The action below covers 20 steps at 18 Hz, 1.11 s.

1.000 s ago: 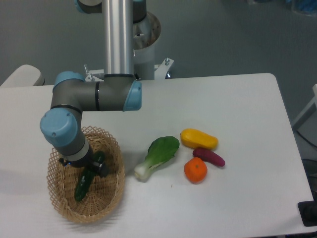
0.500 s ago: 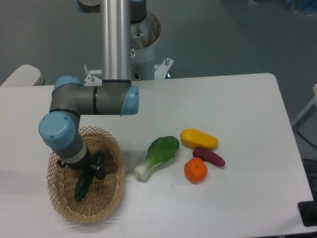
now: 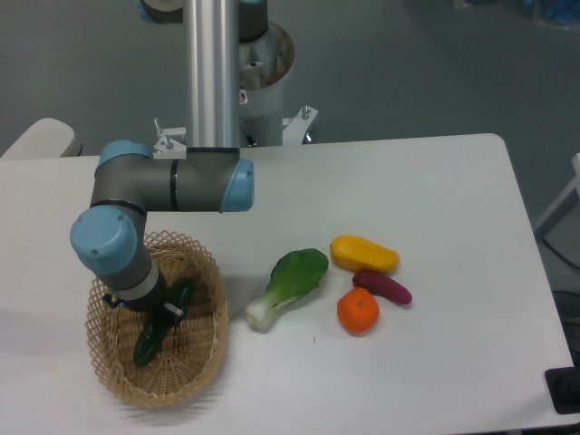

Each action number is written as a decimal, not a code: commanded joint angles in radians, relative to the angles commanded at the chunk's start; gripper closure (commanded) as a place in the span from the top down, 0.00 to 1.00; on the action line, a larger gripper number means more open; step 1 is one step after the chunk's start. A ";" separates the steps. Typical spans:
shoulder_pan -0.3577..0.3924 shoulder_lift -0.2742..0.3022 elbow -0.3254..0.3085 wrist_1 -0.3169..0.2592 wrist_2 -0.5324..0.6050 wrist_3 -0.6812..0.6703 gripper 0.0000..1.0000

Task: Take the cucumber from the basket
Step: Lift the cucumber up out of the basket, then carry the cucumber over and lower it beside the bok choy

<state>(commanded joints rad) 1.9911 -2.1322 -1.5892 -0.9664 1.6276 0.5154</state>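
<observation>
My fingers (image 3: pixel 163 313) sat over the cucumber (image 3: pixel 161 324) in the basket (image 3: pixel 204 362), its length slanting toward the worktop's front-left corner; their spread I couldn't tell.

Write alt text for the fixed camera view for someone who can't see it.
A robot arm reaches down into a wicker basket at the table's left, its tool at a dark green cucumber lying inside. To the right, on the white table, lie a bok choy, yellow vegetable, purple vegetable and orange.
</observation>
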 joint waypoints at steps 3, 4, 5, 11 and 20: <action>0.002 0.009 0.012 -0.003 -0.005 0.005 0.27; 0.002 0.014 0.020 -0.005 -0.002 0.006 0.26; 0.002 0.020 0.035 -0.008 -0.003 0.006 0.26; 0.015 0.087 0.141 -0.080 -0.002 0.093 0.26; 0.155 0.186 0.170 -0.184 -0.020 0.386 0.26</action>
<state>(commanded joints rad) 2.1458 -1.9467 -1.4189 -1.1504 1.6077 0.9016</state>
